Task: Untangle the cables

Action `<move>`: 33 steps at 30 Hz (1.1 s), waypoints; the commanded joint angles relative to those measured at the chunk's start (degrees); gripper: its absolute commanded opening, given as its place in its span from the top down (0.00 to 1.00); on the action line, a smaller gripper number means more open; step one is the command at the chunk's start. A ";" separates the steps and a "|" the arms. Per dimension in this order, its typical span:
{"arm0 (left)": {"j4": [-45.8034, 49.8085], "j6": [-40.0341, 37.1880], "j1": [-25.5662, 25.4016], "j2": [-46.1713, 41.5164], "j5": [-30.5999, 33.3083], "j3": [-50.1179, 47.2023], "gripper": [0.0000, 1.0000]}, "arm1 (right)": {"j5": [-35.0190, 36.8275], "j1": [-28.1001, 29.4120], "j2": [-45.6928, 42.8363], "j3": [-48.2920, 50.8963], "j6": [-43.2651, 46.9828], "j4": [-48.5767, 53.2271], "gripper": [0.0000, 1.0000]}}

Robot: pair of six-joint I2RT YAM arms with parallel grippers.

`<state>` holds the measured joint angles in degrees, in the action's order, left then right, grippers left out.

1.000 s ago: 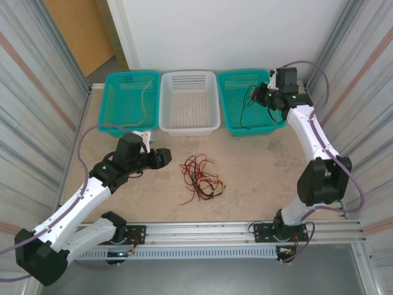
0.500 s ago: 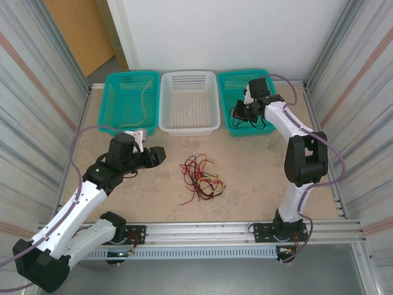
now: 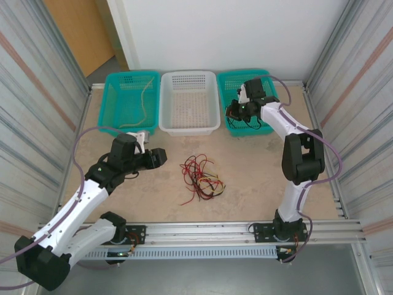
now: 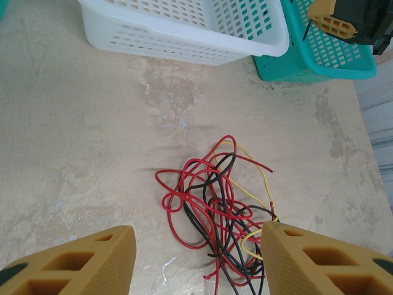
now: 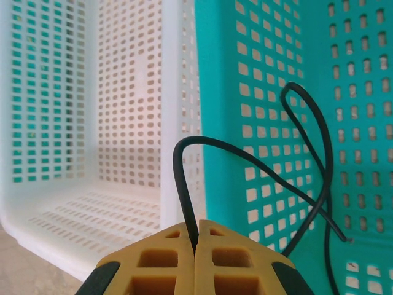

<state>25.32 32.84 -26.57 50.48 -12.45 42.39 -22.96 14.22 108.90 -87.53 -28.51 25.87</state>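
- The right end effector (image 5: pixel 195 241) has its pads pressed together, pinching a black cable (image 5: pixel 199 140) that rises from the seam and loops across the inside of the right teal basket (image 5: pixel 258 74)
- That strand ends inside the basket, its tip in sight at the lower right of the right wrist view
- From above, this end effector (image 3: pixel 236 111) sits at the basket's left wall, and the strand is hard to pick out against the dark fingers
- The left end effector (image 4: pixel 195 252) is spread wide with nothing gripped, over the left of the tabletop (image 3: pixel 258 175)
- The tangle of cables (image 4: pixel 215 212), red, black and yellow, lies mid-tabletop on the near side of the white basket (image 3: pixel 189 75); the left wrist view cuts off its near edge
- A pale strand, probably a tan cable (image 3: pixel 144 98), lies in the left teal basket (image 3: pixel 132 74)
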 commanded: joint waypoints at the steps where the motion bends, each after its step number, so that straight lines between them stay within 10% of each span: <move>1: -0.71 -0.32 0.38 0.19 -0.21 0.67 0.43 | -4.80 0.45 1.48 0.12 -2.95 -3.07 0.99; 14: -1.63 -1.11 0.38 3.46 -2.35 2.87 0.39 | 0.75 -4.02 -1.44 2.21 -4.10 -2.34 0.96; 24: -5.35 -1.28 0.20 9.14 -3.19 2.23 0.38 | 18.43 -1.25 -0.27 -2.77 2.68 10.52 0.55; 33: -8.37 -2.79 -1.53 20.35 -4.03 4.66 0.41 | 16.11 1.06 7.66 -8.08 3.59 13.73 0.57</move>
<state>19.20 31.66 -27.44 68.69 -15.42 45.06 -6.09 15.86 113.95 -94.26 -26.20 36.62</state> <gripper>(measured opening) 0.589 0.433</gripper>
